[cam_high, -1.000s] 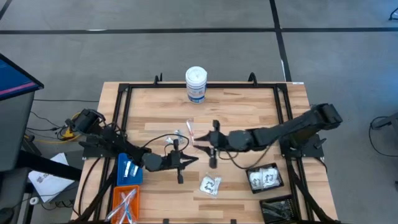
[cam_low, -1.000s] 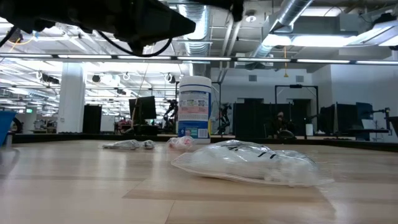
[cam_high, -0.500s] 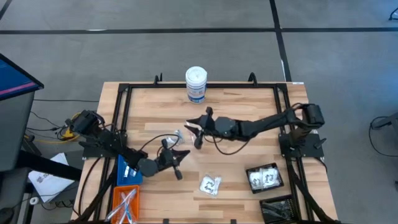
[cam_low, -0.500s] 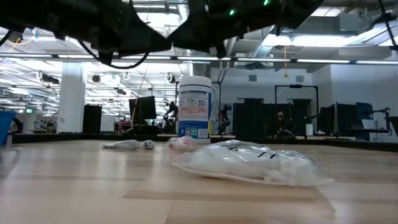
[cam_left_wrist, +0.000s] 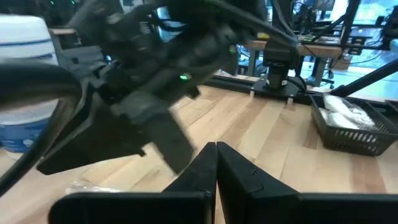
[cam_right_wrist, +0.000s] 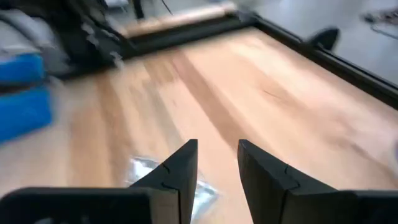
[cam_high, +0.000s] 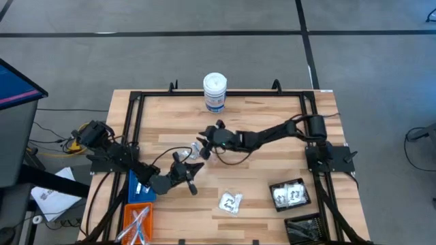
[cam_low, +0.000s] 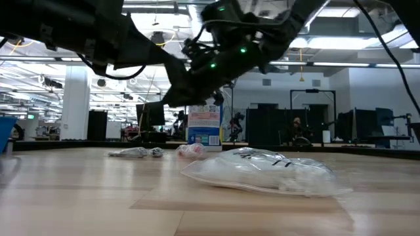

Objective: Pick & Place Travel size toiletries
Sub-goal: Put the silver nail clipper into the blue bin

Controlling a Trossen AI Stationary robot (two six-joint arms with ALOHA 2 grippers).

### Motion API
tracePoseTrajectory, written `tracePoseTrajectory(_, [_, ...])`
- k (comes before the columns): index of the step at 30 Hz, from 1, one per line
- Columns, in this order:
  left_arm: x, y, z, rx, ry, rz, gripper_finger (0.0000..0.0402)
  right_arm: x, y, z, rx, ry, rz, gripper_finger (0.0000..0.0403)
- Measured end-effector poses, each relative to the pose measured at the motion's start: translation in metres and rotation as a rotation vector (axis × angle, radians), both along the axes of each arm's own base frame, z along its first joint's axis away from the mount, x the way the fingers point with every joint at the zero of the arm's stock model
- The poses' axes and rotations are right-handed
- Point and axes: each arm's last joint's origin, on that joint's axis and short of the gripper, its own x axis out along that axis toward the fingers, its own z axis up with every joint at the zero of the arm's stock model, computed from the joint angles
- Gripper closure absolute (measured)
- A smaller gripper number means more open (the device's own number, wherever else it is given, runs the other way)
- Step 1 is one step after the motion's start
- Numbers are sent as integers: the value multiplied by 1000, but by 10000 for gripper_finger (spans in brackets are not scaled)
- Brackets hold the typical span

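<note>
Both arms are working over the middle of the tabletop (cam_high: 272, 177).

Right pincer (cam_high: 202, 151) is reaching in from the right side and hanging above the centre-left of the tabletop, just beside a small silver-blue tube (cam_high: 193, 148) lying on the wood. In the right wrist view its two dark fingers (cam_right_wrist: 177, 171) are standing apart with a clear gap, nothing between them; a crinkly silvery item (cam_right_wrist: 144, 168) is showing on the wood just past the fingertips.

Left pincer (cam_high: 193, 185) is sitting lower on the left half, near the blue bin (cam_high: 142, 185). In the left wrist view its fingers (cam_left_wrist: 208, 163) are pressed fully together, holding nothing. That view is also showing the right arm's dark body close ahead.

Where the toiletries are lying:
- one clear crinkly packet (cam_high: 230, 201) with white contents is resting on the bare wood near the front edge, centre; it is filling the foreground of the low view (cam_low: 262, 172).
- further small items are lying behind it in the low view, a silvery one (cam_low: 136, 153) and a pinkish one (cam_low: 191, 150).
- white packets are sitting in the black wire basket (cam_high: 291, 194) at right.
- thin sticks are lying in the orange bin (cam_high: 138, 221) at the front left.

A tall white canister (cam_high: 214, 92) with a blue label is standing upright at the back edge, centre.
</note>
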Motion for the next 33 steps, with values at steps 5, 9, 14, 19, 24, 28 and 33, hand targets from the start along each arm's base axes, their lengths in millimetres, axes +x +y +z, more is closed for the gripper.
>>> tracePoseTrajectory(5, [-2, -2, 0, 27, 12, 10, 401, 16, -2, 9, 54, 106, -41, 294])
tracePoseTrajectory(9, [-4, -5, 0, 52, 23, 14, 401, 24, 1, 0, 100, 207, -35, 294])
tracePoseTrajectory(14, [-19, -16, 7, 116, 17, 158, 401, 35, 0, -8, 213, 283, 50, 294])
tracePoseTrajectory(19, [-27, -20, 21, 129, 9, 176, 401, 41, 2, -19, 246, 357, 51, 294])
tracePoseTrajectory(24, [-27, -20, 20, 146, 23, 174, 401, 40, 1, -19, 295, 392, 7, 294])
tracePoseTrajectory(28, [-26, -20, 19, 147, 26, 159, 401, 40, 2, -19, 308, 395, 12, 294])
tracePoseTrajectory(33, [-25, -19, 19, 147, 27, 159, 401, 39, 5, -19, 391, 400, 64, 293])
